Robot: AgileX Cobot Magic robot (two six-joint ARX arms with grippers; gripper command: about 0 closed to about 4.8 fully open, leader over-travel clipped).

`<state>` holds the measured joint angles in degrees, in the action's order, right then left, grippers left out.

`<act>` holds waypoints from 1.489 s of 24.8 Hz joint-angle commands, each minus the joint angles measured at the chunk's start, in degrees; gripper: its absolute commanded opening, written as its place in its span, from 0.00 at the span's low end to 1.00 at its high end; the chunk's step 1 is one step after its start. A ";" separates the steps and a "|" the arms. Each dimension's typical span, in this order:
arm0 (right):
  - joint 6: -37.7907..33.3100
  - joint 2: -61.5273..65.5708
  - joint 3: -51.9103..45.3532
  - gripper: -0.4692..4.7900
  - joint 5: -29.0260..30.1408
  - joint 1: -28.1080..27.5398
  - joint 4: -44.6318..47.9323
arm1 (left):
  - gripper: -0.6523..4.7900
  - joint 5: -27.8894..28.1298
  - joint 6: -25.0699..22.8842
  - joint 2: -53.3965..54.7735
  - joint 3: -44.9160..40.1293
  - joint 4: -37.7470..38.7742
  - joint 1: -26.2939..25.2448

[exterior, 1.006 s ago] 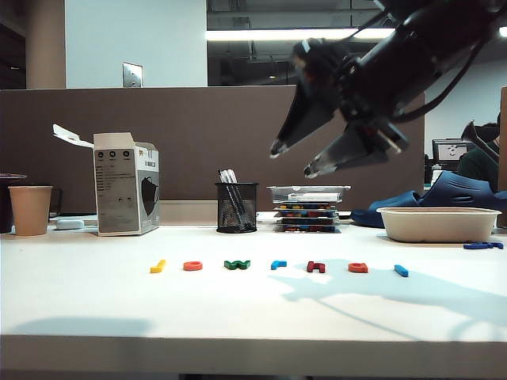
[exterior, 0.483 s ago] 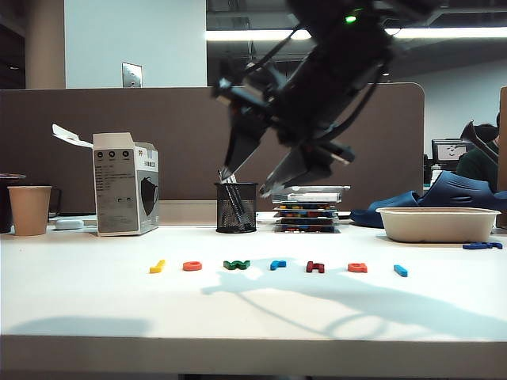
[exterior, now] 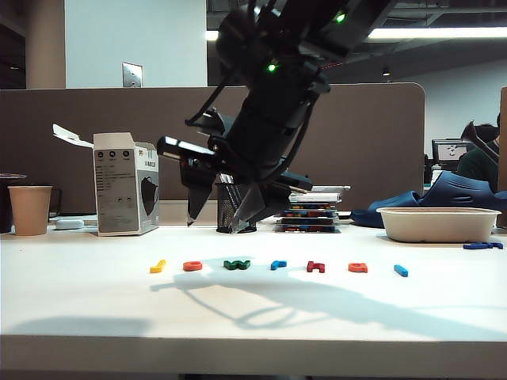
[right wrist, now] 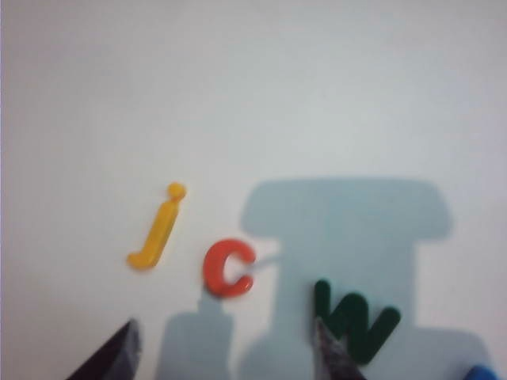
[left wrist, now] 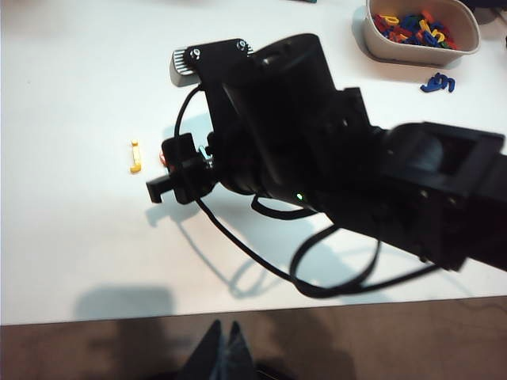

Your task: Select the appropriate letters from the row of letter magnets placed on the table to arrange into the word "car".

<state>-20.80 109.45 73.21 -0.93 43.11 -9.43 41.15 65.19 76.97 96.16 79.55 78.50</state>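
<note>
- While hanging above the tabletop (exterior: pixel 95 309), right pincer (exterior: pixel 212 222) spread wide and empty over the left end of the letter row: yellow "j" (exterior: pixel 158 267), orange "c" (exterior: pixel 192 266), green "w" (exterior: pixel 237 264), blue "r" (exterior: pixel 278 264), dark red letter (exterior: pixel 316 267), orange "a" (exterior: pixel 358 267), blue bar (exterior: pixel 402 271).
- From the left wrist: left pincer (left wrist: pixel 223 354) dark at the frame's edge, cannot tell its state; bowl (left wrist: pixel 379 46) of letters beyond.
- From the right wrist: fingertips (right wrist: pixel 119 356) apart, bracketing the "c" (right wrist: pixel 228 267); "j" (right wrist: pixel 156 230) and "w" (right wrist: pixel 356 321) flanking.
</note>
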 commanded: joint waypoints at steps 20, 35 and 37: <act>-2.16 6.10 4.15 0.60 -1.90 2.25 1.14 | 0.11 0.15 -0.04 -0.15 0.09 -0.15 -0.02; -3.06 9.73 7.13 0.60 -1.64 2.16 0.63 | 0.11 0.15 -0.04 -0.15 0.09 -0.15 -0.02; -3.04 9.99 7.63 0.60 -1.77 2.19 0.37 | 0.11 0.15 -0.04 -0.15 0.09 -0.15 -0.04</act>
<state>-23.57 119.50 80.29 -2.52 45.19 -8.91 41.15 65.19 76.97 96.16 79.55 78.50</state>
